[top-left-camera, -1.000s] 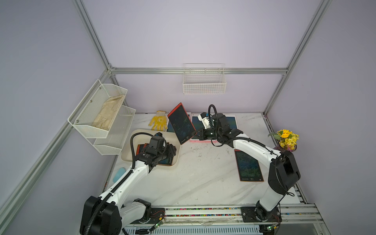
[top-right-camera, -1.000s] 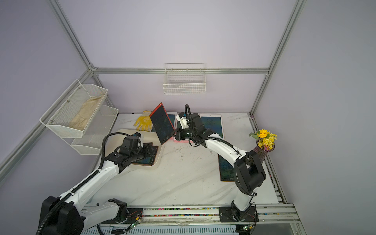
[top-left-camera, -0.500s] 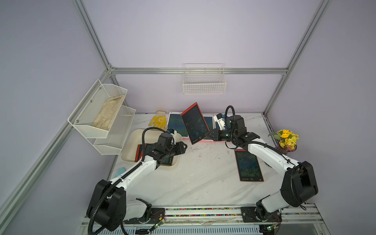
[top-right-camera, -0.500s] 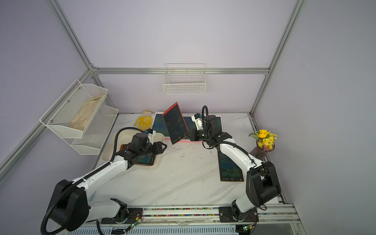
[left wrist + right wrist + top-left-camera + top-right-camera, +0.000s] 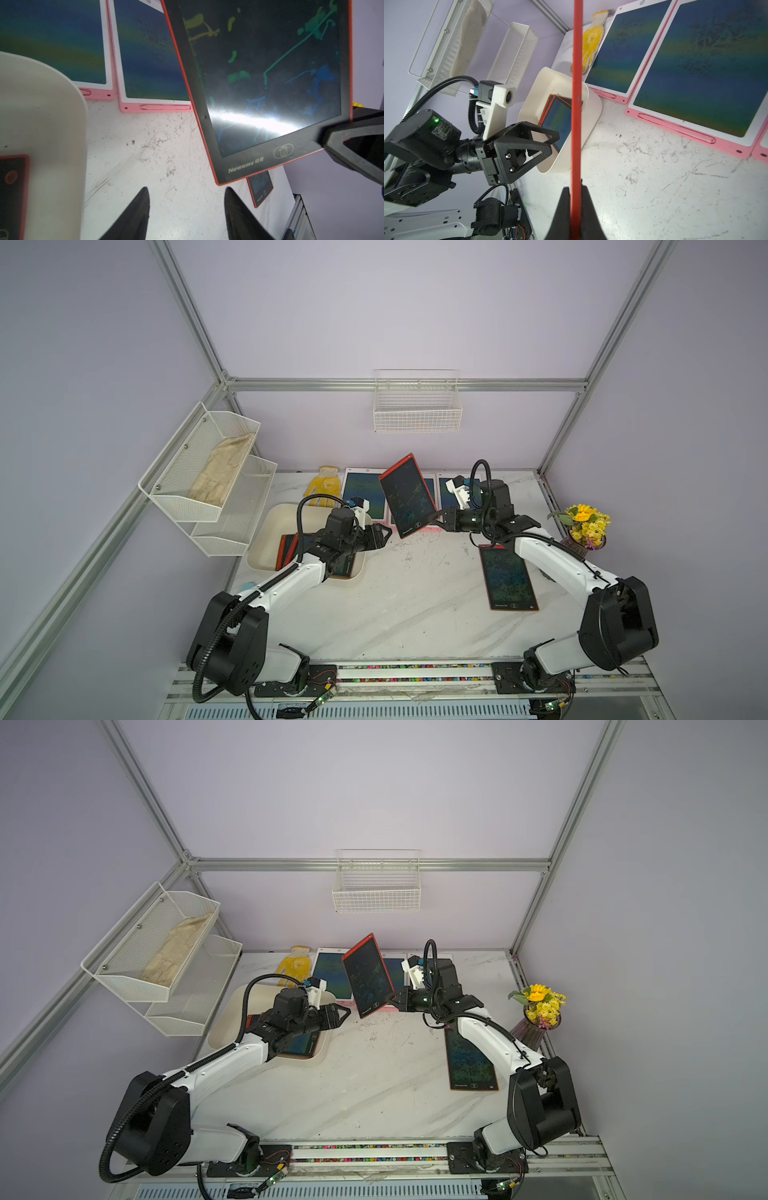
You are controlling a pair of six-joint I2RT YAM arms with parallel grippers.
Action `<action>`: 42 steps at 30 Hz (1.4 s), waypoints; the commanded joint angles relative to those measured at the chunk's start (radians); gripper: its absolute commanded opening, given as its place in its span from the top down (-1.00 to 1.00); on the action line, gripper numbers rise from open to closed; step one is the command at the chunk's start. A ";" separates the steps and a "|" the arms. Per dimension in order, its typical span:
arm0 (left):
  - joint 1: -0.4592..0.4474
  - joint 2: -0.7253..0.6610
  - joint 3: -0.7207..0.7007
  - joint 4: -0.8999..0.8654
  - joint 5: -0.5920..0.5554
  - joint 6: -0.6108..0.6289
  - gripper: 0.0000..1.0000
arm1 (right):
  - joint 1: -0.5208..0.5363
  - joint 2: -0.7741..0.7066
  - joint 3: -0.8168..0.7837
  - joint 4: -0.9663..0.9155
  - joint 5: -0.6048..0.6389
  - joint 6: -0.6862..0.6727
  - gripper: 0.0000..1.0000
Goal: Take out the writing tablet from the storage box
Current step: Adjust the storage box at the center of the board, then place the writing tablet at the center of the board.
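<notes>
So the right gripper (image 5: 437, 519) has its jaws pinched on a lower corner of a red-framed writing tablet (image 5: 406, 494) with a dark screen full of green and blue scribbles. It's holding it up in the air, tilted, over the back of the white marble table (image 5: 407, 605), well clear of the cream-white shallow plastic storage box (image 5: 268, 541). In the right wrist view the tablet is edge-on, just a thin red line clamped between the two black fingers (image 5: 562, 207). The left gripper (image 5: 384, 536) hangs just past the box rim on the side toward the held tablet. Its jaws are spread with nothing in them, only bare table showing between the tips in the left wrist view. More red-framed tablets (image 5: 289, 551) lie inside the box. At the back, pink-framed tablets (image 5: 360, 494) lie flat in a row beside a yellow knit glove (image 5: 322, 489), and another red-edged tablet (image 5: 508, 577) lies flat by the right arm.
</notes>
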 commanded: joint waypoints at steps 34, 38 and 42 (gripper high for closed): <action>0.035 0.305 -0.016 0.987 0.334 -0.237 -0.14 | -0.053 -0.019 -0.072 0.171 -0.220 0.046 1.00; 0.035 0.309 -0.011 1.031 0.350 -0.263 -0.06 | -0.052 0.002 -0.081 0.182 -0.222 0.047 1.00; 0.034 0.314 -0.008 1.044 0.351 -0.263 0.06 | -0.055 0.022 -0.080 0.183 -0.217 0.042 1.00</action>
